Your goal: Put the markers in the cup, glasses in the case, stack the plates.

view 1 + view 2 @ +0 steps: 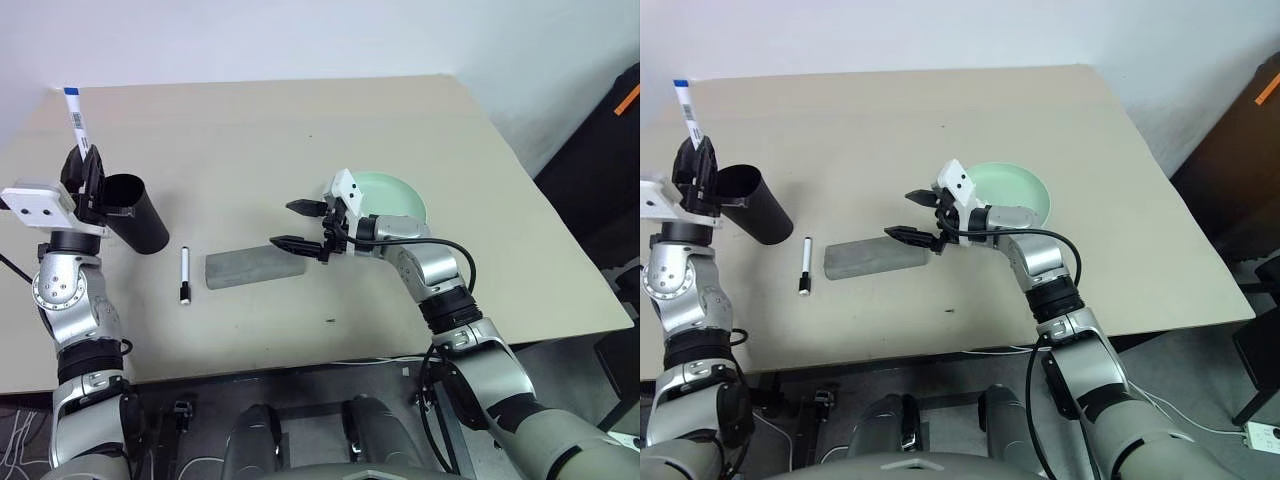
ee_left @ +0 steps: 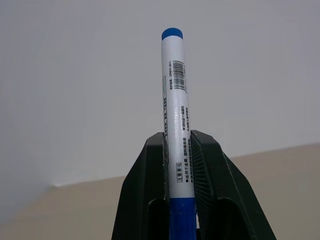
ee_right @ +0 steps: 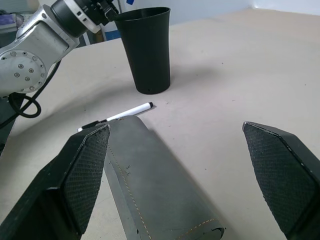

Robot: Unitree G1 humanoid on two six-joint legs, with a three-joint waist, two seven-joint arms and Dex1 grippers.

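Observation:
My left gripper is shut on the thick white marker with the blue cap, which points upward just left of the rim of the black cup. The cup stands upright at the table's left. A thin marker with a black cap lies between the cup and the grey case. The case lies shut. My right gripper is open, pointing left, hovering at the case's right end with nothing between its fingers. A mint green plate sits behind that wrist. The glasses are out of view.
The beige table stretches wide behind the cup and case. Its right edge drops off toward dark objects on the floor. A white wall lies beyond the far edge.

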